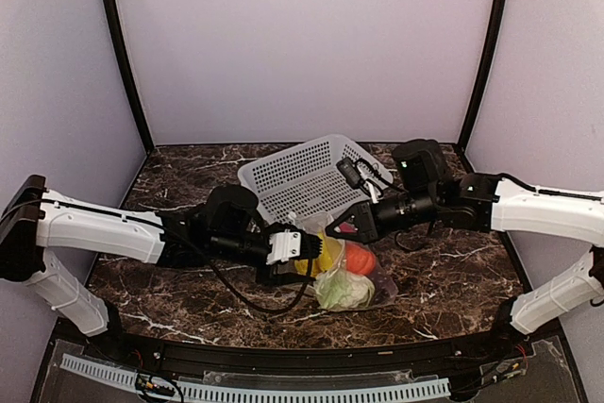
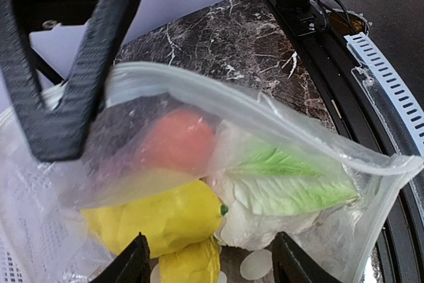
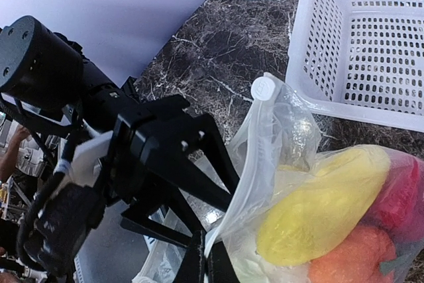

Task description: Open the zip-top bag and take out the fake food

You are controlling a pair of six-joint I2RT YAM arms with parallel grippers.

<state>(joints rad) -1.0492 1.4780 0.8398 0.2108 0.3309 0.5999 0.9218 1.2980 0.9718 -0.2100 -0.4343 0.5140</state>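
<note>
Two grippers are meeting at the zip-top bag [image 1: 374,280] on the table [image 1: 448,271]: we are pinching its rim with the right gripper [image 3: 205,264], our left gripper [image 2: 209,266] gaping toward the fake food [image 2: 173,215] inside.

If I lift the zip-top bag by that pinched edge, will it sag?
Likely floppy: the zip-top bag wrinkles and drapes around the fake food. The rounded yellow piece could well roll inside, shifting the weight.

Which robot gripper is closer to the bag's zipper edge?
Right. The right gripper is shut on the edge of the zip-top bag, touching it. The left gripper is open just beside the bag, facing the fake food.
</note>
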